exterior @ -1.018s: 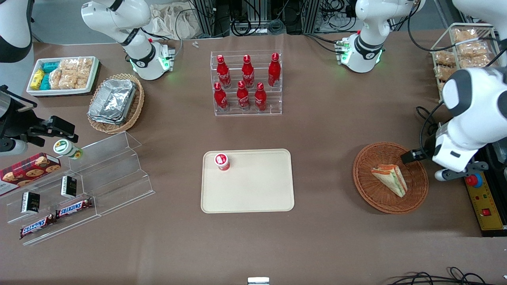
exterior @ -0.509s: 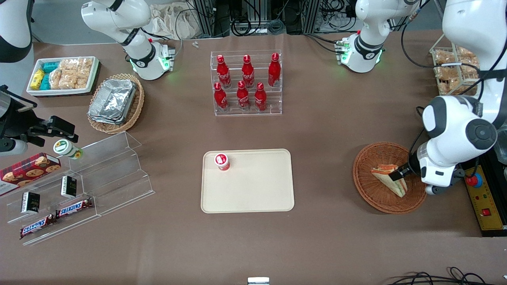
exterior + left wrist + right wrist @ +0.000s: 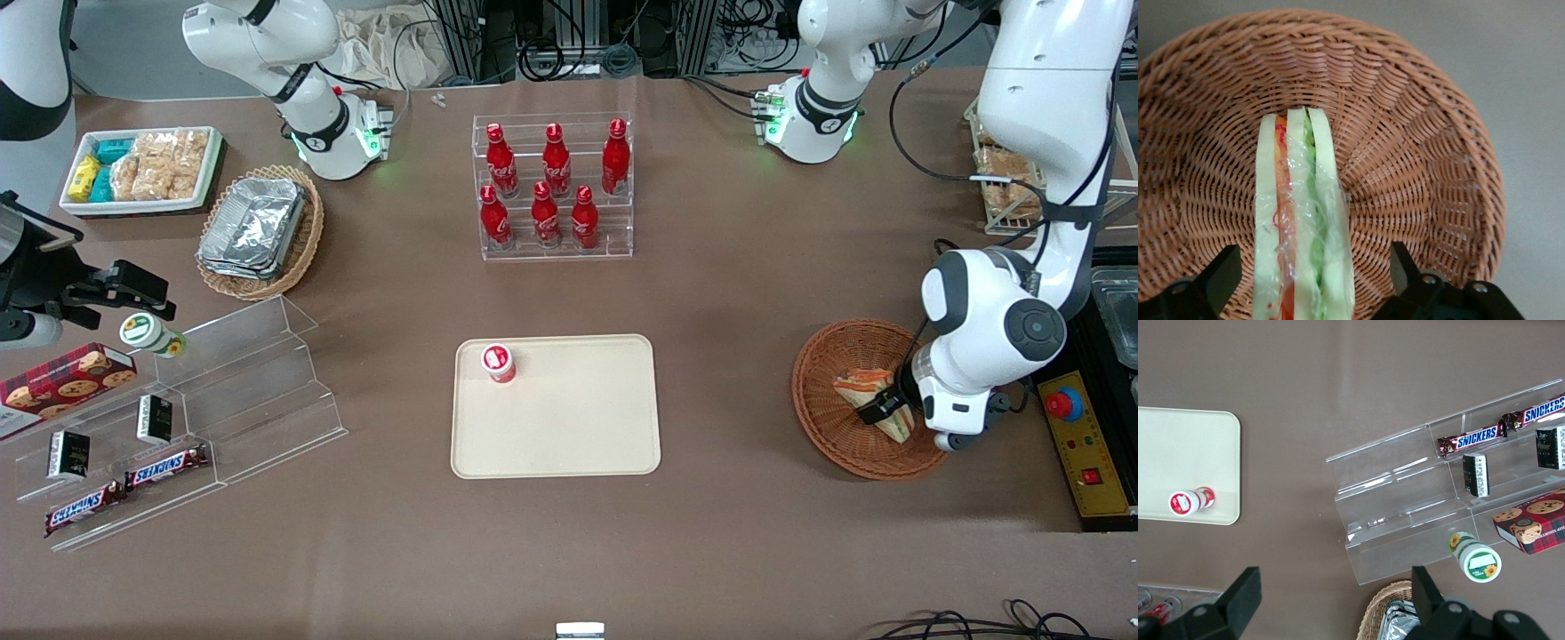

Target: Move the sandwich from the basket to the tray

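My pincer (image 3: 1313, 270) is spread wide, one finger on each side of the sandwich (image 3: 1303, 220), which lies in the basket (image 3: 831, 425) near the table's working-arm end. Nothing is gripped yet; closing, lifting and carrying to the tray (image 3: 569, 427) remain.

Rough woven wicker basket (image 3: 1418, 153) holds a glossy clear-wrapped sandwich (image 3: 1305, 227).

Brown table (image 3: 729, 293) carries: tray (image 3: 569, 436) near middle; bottle rack (image 3: 556, 187) farther from camera than tray; basket (image 3: 840, 431) toward working arm's end, pincer (image 3: 876, 409) low over it; foil basket (image 3: 302, 253), snack bin (image 3: 140, 169), clear stepped stand (image 3: 249, 382), cookie box (image 3: 62, 380) toward parked arm's end.
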Tool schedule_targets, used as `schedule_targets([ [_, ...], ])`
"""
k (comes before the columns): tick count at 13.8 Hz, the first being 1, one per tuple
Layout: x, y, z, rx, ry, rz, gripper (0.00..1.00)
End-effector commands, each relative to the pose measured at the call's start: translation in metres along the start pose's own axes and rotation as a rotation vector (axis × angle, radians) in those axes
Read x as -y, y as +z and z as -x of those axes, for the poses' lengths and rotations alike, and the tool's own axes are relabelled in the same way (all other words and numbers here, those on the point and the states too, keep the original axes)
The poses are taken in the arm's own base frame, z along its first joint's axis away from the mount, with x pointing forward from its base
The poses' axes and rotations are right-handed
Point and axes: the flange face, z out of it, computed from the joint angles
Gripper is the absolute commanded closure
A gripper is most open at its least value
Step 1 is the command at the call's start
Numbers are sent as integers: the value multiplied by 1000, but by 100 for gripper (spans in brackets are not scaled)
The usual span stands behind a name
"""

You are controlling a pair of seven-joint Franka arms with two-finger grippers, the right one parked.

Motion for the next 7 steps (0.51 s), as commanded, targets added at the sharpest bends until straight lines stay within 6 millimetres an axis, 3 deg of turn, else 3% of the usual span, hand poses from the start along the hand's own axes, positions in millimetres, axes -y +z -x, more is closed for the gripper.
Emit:
schedule_targets([
  [1, 4, 1, 4, -26, -18, -2, 21],
  [5, 14, -12, 2, -32, -31, -7, 93],
  [6, 18, -20, 1, -29, -35, -16, 100],
  [7, 18, -34, 1, -20, -36, -30, 100],
])
